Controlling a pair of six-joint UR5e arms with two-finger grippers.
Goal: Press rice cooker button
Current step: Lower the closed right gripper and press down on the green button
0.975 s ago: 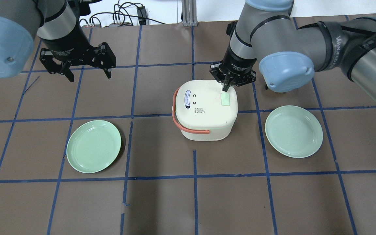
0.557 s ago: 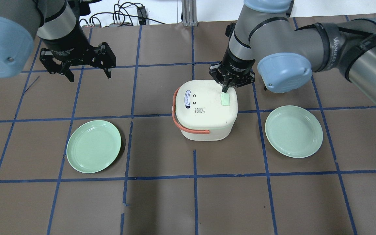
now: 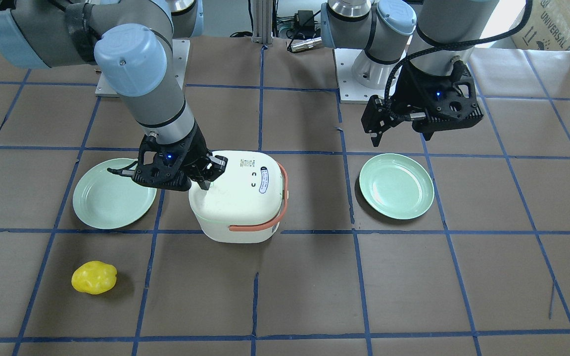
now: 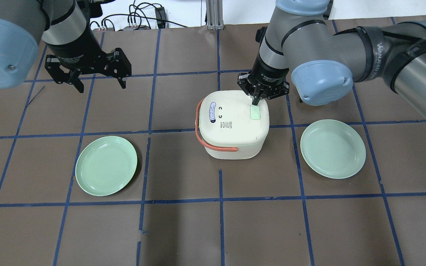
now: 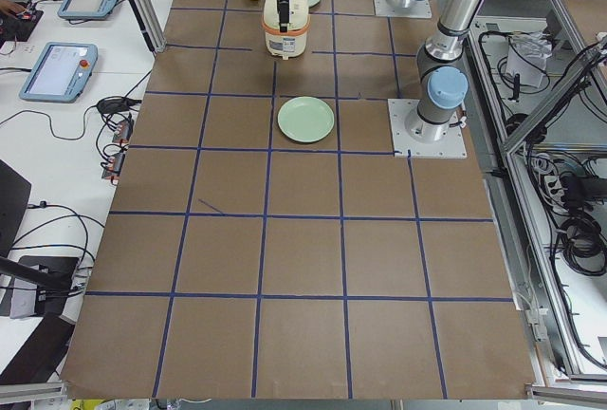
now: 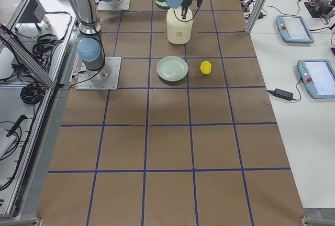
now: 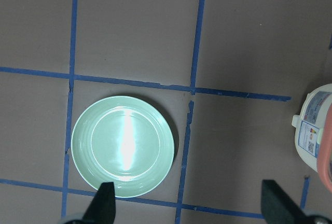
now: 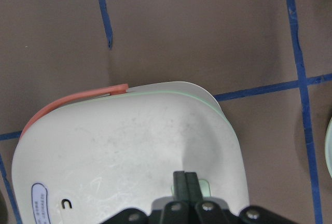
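Note:
The white rice cooker (image 4: 231, 127) with an orange handle (image 4: 213, 146) stands mid-table. Its pale green button (image 4: 254, 112) is on the lid's right side. My right gripper (image 4: 256, 101) is shut and empty and points down, with its tips at the button's far end. I cannot tell whether they touch it. In the right wrist view the shut fingers (image 8: 185, 181) hide most of the button (image 8: 205, 186). In the front view the right gripper (image 3: 202, 186) is down at the lid. My left gripper (image 4: 101, 87) is open and empty, hovering far to the left.
Two green plates lie on the table, one left (image 4: 106, 165) and one right (image 4: 332, 148) of the cooker. A yellow lumpy object (image 3: 94, 277) lies beyond the right plate. The left wrist view looks down on the left plate (image 7: 123, 146).
My right arm has shifted slightly and its shut fingertips have edged a little toward the button. The left arm and the cooker have not moved.

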